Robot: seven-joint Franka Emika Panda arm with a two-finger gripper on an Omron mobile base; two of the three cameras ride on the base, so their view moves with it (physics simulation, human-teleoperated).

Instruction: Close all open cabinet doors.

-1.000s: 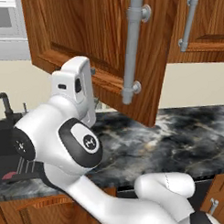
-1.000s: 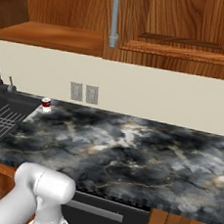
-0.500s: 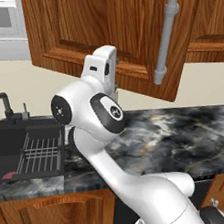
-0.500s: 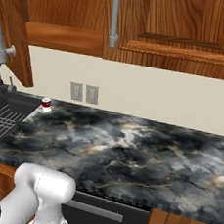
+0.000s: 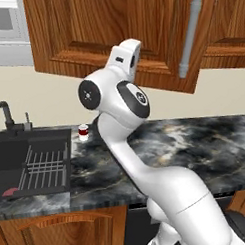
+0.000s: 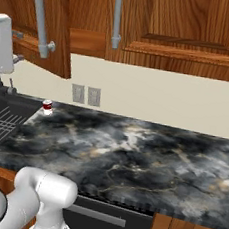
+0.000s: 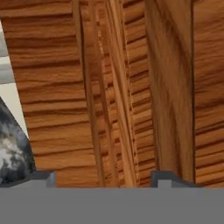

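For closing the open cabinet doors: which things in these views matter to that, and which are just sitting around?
Belong to the job:
- open cabinet door, swung partway out, with grey bar handle
- neighbouring cabinet door, shut
- gripper, up against the door's wood

Just lying about:
- small red can on the marble counter
- sink with rack
- wall outlets

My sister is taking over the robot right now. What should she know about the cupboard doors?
End effector: pressed close against the open cabinet door's wood panel; finger tips apart, nothing between them.
Open cabinet door: above the sink, swung partway out from the wall, its grey bar handle facing the room. The arm's hand is up against its face in the left base view.
Neighbouring cabinet door: looks shut flat.
Done: pushing looks under way.
Left: probably keep pushing until the open door sits flush, then check other doors.
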